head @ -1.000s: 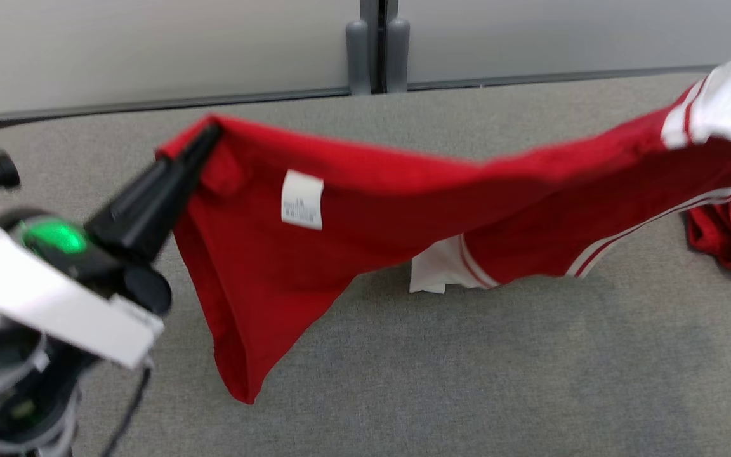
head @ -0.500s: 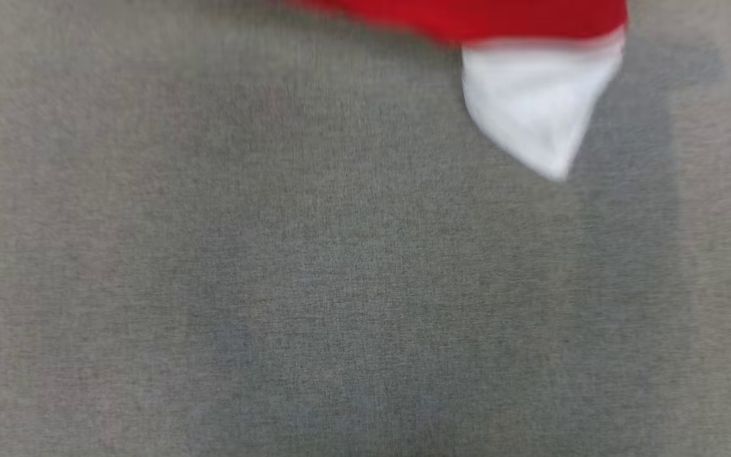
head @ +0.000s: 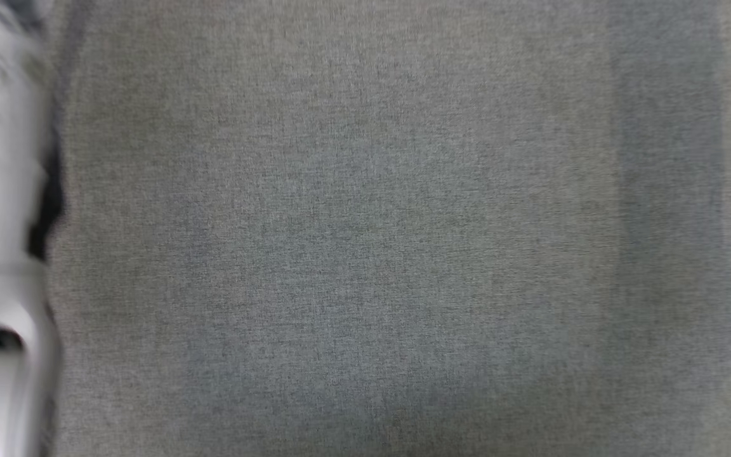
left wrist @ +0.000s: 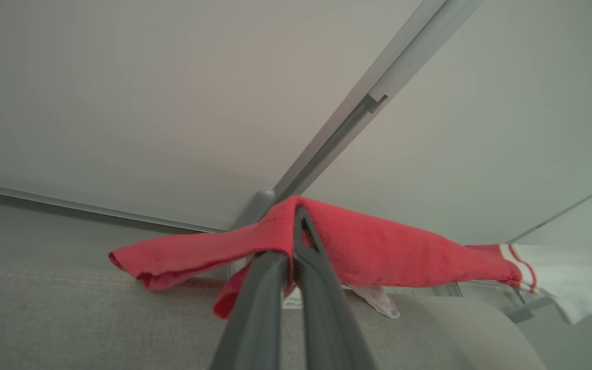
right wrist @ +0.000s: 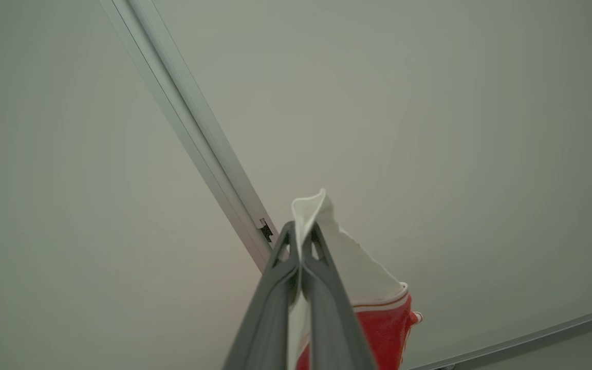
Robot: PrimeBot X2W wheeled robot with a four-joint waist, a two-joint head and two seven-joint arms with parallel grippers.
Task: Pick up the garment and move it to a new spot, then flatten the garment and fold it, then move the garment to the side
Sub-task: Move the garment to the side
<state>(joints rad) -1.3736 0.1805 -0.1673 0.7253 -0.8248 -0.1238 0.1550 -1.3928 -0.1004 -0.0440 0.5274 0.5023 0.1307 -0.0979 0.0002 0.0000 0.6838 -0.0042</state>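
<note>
Left pincer [left wrist: 300, 218] and right pincer [right wrist: 303, 231] clamp the garment [left wrist: 388, 254] aloft; lowering it taut and level should flatten it on the surface [head: 365, 254].

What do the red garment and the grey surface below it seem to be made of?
The garment looks like soft knit cloth, perhaps cotton jersey, matte: it sags and creases limply, with a slightly fuzzy face. The grey surface looks like woven upholstery fabric, matte: a fine speckled weave shows.
</note>
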